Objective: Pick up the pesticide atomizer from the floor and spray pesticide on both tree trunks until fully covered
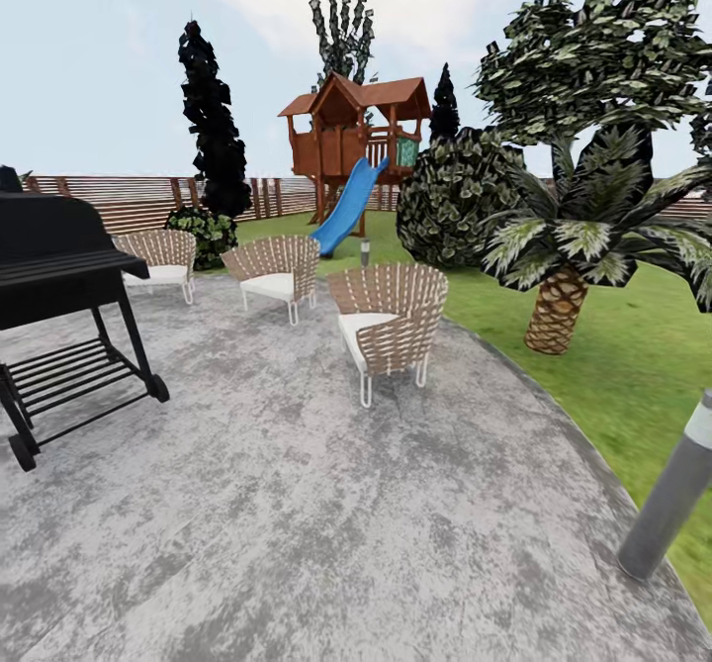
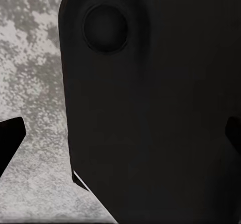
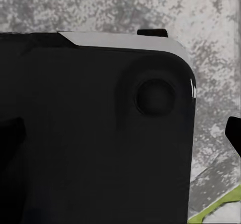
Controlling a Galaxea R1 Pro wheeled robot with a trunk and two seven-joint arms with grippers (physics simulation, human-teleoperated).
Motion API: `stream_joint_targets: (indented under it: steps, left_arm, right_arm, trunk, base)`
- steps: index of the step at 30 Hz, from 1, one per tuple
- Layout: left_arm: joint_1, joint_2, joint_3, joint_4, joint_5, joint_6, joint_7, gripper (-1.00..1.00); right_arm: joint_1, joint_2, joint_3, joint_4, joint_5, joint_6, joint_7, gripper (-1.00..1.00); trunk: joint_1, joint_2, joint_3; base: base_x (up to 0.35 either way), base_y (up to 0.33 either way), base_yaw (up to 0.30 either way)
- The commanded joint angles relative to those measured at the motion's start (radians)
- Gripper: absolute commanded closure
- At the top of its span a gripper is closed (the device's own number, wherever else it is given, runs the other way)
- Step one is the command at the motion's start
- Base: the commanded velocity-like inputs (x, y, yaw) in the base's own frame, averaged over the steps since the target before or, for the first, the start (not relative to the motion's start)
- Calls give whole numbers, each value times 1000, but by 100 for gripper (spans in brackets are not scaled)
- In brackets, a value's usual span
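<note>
Each wrist camera looks past a large black robot body part point(image 2: 150, 108) down at mottled grey paving point(image 2: 30, 83). Dark finger tips point(image 2: 10, 138) of the left gripper point(image 2: 120, 141) sit at both edges of its view, wide apart with nothing between them. The right gripper point(image 3: 120, 138) shows the same way, its tips point(image 3: 233, 133) spread and empty, and a sliver of green grass point(image 3: 221, 204) edges the paving there.

From the head view, the paved patio point(image 1: 297, 504) spreads ahead, carrying a black grill point(image 1: 59, 276) at the left and three woven chairs point(image 1: 391, 331). A grey bollard point(image 1: 672, 494) leans at the patio's right rim. Beyond lies the garden point(image 1: 643, 365): a lawn with a short scaly-trunked palm point(image 1: 569, 266), a round bush point(image 1: 455, 197), a wooden playhouse point(image 1: 356, 142) with a blue slide point(image 1: 346, 207), and the slatted fence point(image 1: 138, 197). A tall tree point(image 1: 613, 39) with dark ragged foliage rises behind the palm; its trunk is hidden.
</note>
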Motion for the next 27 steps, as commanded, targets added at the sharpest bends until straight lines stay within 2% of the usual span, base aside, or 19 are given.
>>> stream_joint_targets:
  steps: [1,6,12,27]
  left_arm:
    - [0,0,0,-1,0,-1,1,-100]
    - [0,1,0,-1,0,-1,-2,-100]
    - [0,1,0,-1,0,-1,-4,-100]
    - [0,4,0,-1,0,-8,-11,-100]
  right_arm:
    - [-1,0,-1,-1,0,-4,0,-100]
    - [-1,-1,4,-8,2,-4,2,-100]
    - [-1,-1,4,-9,1,-5,1,-100]
    - [-1,-5,5,-26,3,-4,-5,-100]
  trunk:
    - [-1,-1,-1]
    - [-1,-1,-1]
    - [-1,-1,-1]
    - [-1,-1,-3]
  base:
    - [-303,-99,0]
    - [-266,-53,0]
    - [-45,-5,48]
    - [-2,0,262]
